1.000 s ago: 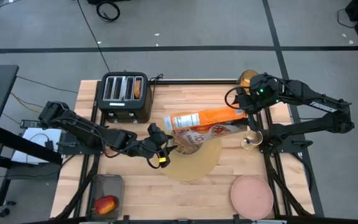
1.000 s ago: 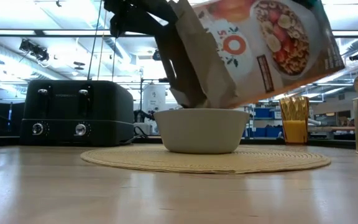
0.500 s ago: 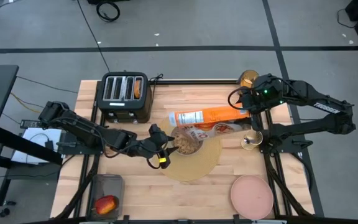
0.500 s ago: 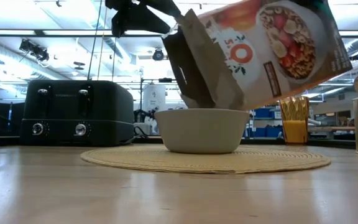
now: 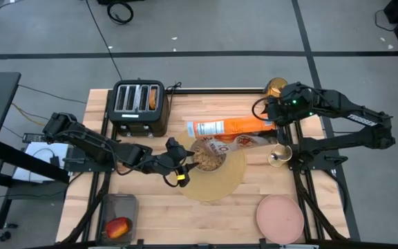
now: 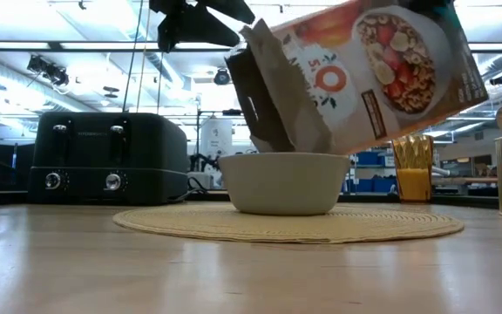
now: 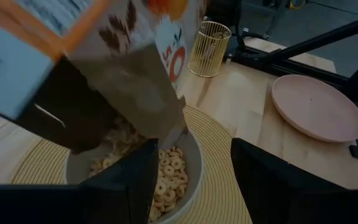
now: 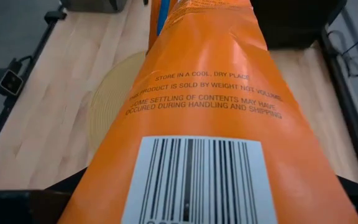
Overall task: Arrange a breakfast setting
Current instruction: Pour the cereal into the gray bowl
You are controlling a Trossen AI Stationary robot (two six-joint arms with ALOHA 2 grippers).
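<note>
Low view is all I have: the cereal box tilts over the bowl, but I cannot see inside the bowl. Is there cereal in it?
Observer: Yes. The left wrist view shows cereal rings in the white bowl, under the box's open mouth.
Operator: Which arm holds the box?
Observer: The right one. From above, the right gripper grips the cereal box at its bottom end.
Operator: Where is the left arm?
Observer: The left gripper is open at the bowl's left side, over the placemat.
Operator: Is the plate set?
Observer: Not yet. The pink plate lies at the table's front right corner, off the mat.
</note>
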